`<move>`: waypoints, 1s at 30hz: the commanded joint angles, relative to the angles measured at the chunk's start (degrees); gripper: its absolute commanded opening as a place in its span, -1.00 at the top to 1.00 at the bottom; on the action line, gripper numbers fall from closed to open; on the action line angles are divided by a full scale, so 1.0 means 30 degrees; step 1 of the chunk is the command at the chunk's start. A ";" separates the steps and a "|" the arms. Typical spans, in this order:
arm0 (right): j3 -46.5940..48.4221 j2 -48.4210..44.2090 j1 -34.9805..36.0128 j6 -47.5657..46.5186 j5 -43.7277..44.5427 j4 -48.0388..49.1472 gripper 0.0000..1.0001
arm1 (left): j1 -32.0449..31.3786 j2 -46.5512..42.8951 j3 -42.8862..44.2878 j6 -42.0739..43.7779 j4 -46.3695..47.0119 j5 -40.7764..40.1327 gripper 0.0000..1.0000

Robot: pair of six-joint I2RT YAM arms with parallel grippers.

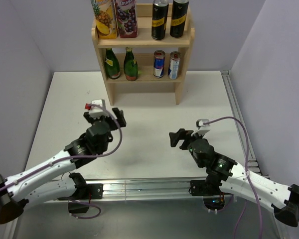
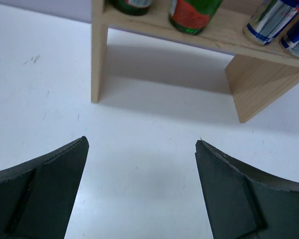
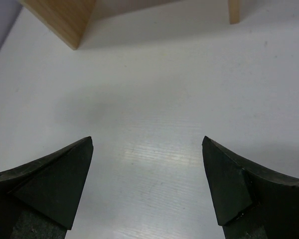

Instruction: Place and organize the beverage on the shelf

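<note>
The light wooden shelf (image 1: 142, 42) stands at the table's far middle. Its upper tier holds two juice cartons (image 1: 116, 18) on the left and two tall black cans (image 1: 169, 19) on the right. Its lower tier holds two green bottles (image 1: 121, 64) and two blue-and-silver cans (image 1: 167, 64). My left gripper (image 1: 117, 117) is open and empty over the table, in front of the shelf's left leg. My right gripper (image 1: 178, 137) is open and empty, right of the table's middle. The left wrist view shows the shelf's lower board (image 2: 209, 37). The right wrist view shows the shelf's feet (image 3: 65, 17).
The white table (image 1: 144, 119) is bounded by grey walls on the left, right and back. A metal rail (image 1: 239, 114) runs along the right edge. The arm bases sit on a metal bar at the near edge.
</note>
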 commanded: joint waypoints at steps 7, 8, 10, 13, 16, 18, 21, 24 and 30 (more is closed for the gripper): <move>0.6081 -0.4188 0.0297 -0.2704 -0.4232 0.0068 -1.00 | -0.0959 -0.6333 -0.3275 -0.3014 -0.3511 -0.0911 -0.92; 0.6986 -0.4334 0.0326 -0.2909 -0.4232 -0.0020 -1.00 | -0.1018 -0.6743 -0.3654 -0.3014 -0.3335 -0.0793 -0.92; 0.7724 -0.4278 0.0326 -0.3467 -0.4057 -0.0225 -1.00 | -0.1018 -0.7770 -0.3979 -0.2636 -0.2866 -0.0384 -0.91; 0.8692 -0.3956 0.0326 -0.3848 -0.3822 -0.0927 -1.00 | -0.1048 -0.8503 -0.4039 -0.2604 -0.2981 -0.0353 -0.92; 0.8899 -0.3867 0.0297 -0.3879 -0.3676 -0.1368 -1.00 | -0.1164 -0.8944 -0.4185 -0.2340 -0.2747 -0.0090 -0.92; 0.8840 -0.4101 0.0326 -0.3820 -0.3734 -0.1456 -1.00 | -0.1252 -0.9090 -0.4273 -0.2107 -0.2514 0.0029 -0.92; 0.8811 -0.4336 0.0297 -0.3819 -0.3734 -0.1602 -1.00 | -0.1311 -0.9033 -0.4244 -0.1989 -0.2454 -0.0059 -0.92; 0.8957 -0.4424 0.0297 -0.3907 -0.3617 -0.1866 -1.00 | -0.1341 -0.8886 -0.4185 -0.1960 -0.2454 -0.0206 -0.92; 0.8987 -0.4541 0.0297 -0.3937 -0.3617 -0.2159 -1.00 | -0.1370 -0.8857 -0.4156 -0.1901 -0.2396 -0.0411 -0.92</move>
